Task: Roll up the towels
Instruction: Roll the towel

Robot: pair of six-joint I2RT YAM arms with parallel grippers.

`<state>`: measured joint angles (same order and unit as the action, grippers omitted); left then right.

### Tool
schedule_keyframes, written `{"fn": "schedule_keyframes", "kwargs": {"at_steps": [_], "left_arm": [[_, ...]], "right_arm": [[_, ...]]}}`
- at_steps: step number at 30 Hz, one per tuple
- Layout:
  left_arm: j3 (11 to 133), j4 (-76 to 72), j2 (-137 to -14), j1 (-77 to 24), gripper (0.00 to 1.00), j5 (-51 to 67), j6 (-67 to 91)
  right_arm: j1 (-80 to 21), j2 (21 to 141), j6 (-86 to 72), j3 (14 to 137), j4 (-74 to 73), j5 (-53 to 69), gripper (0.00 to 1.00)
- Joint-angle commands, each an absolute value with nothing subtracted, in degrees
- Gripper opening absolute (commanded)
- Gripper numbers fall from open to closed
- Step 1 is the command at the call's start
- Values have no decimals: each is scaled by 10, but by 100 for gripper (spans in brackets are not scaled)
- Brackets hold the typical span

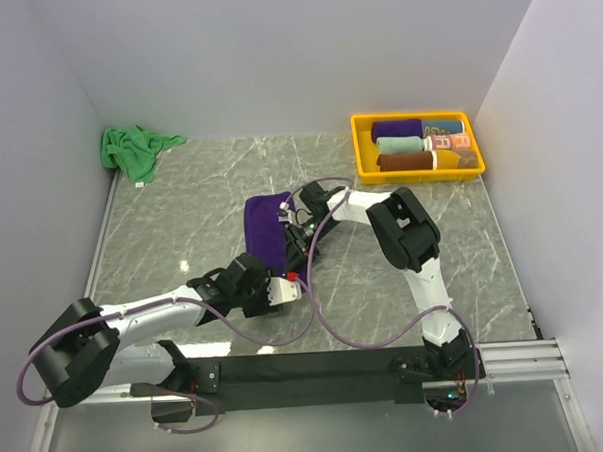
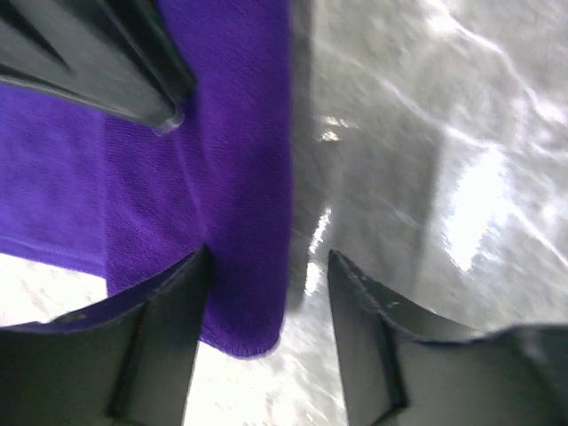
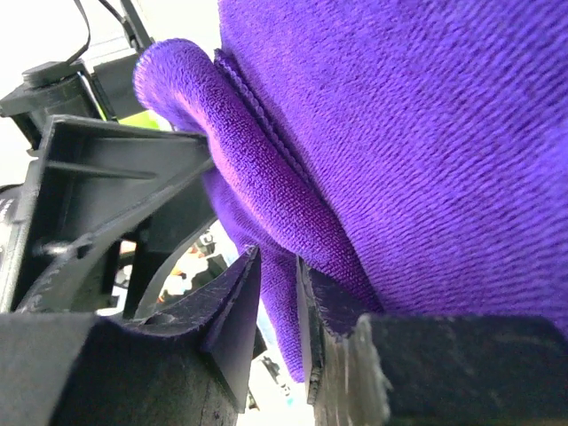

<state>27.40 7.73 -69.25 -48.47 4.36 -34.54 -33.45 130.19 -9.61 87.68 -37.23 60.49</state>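
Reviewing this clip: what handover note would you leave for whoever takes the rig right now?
Left gripper: open, straddling the purple towel at its edge, mid-table.
Right gripper: shut on a fold of the purple towel.
Green towel: crumpled in the far left corner, no gripper near it.
Yellow tray, far right: holds rolled towels.
Done: neither towel rolled yet.
Left: roll purple, then green.

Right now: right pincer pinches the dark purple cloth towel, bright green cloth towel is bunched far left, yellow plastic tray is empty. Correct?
One error: the yellow plastic tray is not empty; the top external view shows rolled towels in it. The right pincer does pinch the dark purple cloth towel, and the bright green cloth towel is bunched far left.
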Motion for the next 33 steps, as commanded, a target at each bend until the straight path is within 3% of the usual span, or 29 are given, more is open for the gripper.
{"fn": "schedule_keyframes", "kwargs": {"at_steps": [1,7,16,24,25,28,32,33], "left_arm": [[272,55,-716,-480,59,47,-359],[310,128,-745,-459,40,108,-357],[442,310,-854,-341,13,236,-395],[588,467,-1005,-270,9,337,-453],[612,481,-1020,-261,9,340,-455],[654,527,-1083,-245,9,348,-465],[686,534,-1159,-238,9,320,-446],[691,534,-1170,-237,9,312,-438]], "right_arm": [[-340,1262,-72,857,-355,557,32],[-284,1124,-36,835,-364,519,37],[-197,952,46,849,-339,334,41],[-192,779,72,791,-248,215,41],[-192,761,70,778,-242,205,44],[-192,716,80,758,-248,201,80],[-214,713,239,767,-368,303,90],[-241,710,263,765,-402,269,90]]}}
